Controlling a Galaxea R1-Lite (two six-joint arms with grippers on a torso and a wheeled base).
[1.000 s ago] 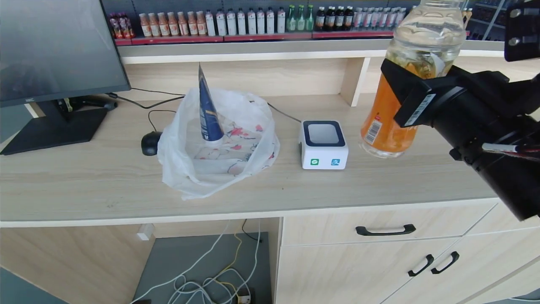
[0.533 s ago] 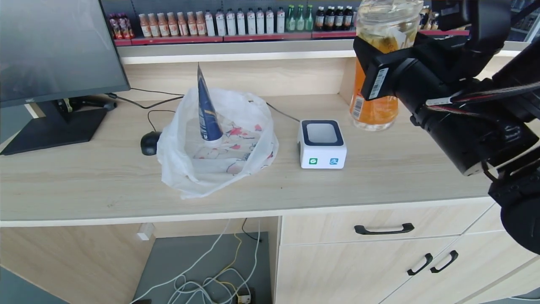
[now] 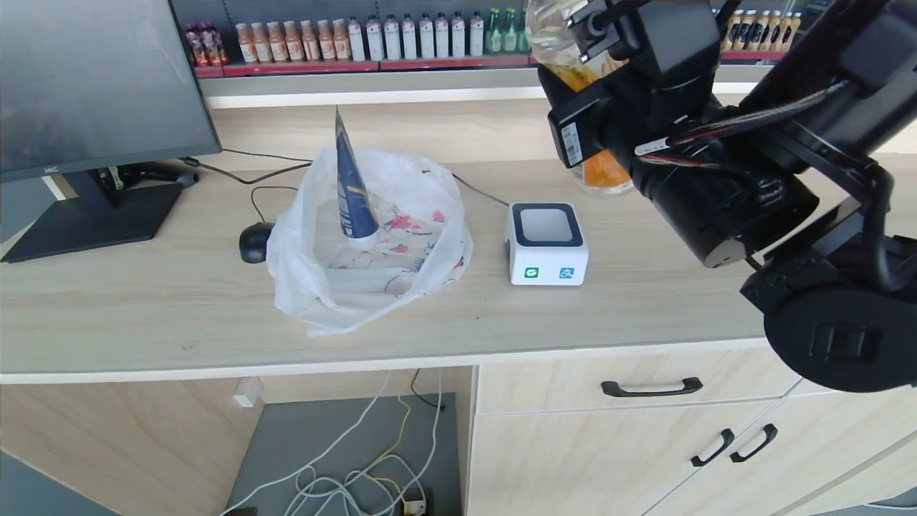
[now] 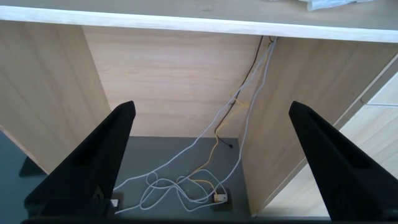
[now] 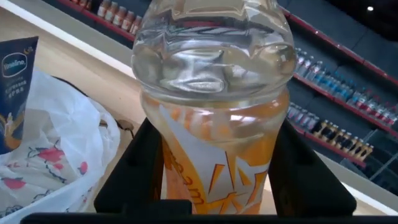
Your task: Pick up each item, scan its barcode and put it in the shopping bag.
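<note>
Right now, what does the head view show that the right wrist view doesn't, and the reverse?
Head view: the scanner, mouse, monitor and drawers, laid out along the counter. Right wrist view: the bottle up close, its orange label clamped in the right hand. Both: that bottle, the white bag with the blue tube standing in it, and shelved drinks behind.

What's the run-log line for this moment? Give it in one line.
right gripper: shut on bottle, raised near scanner | left gripper: open, in front of counter | bag: tube inside | bottle: not yet bagged
</note>
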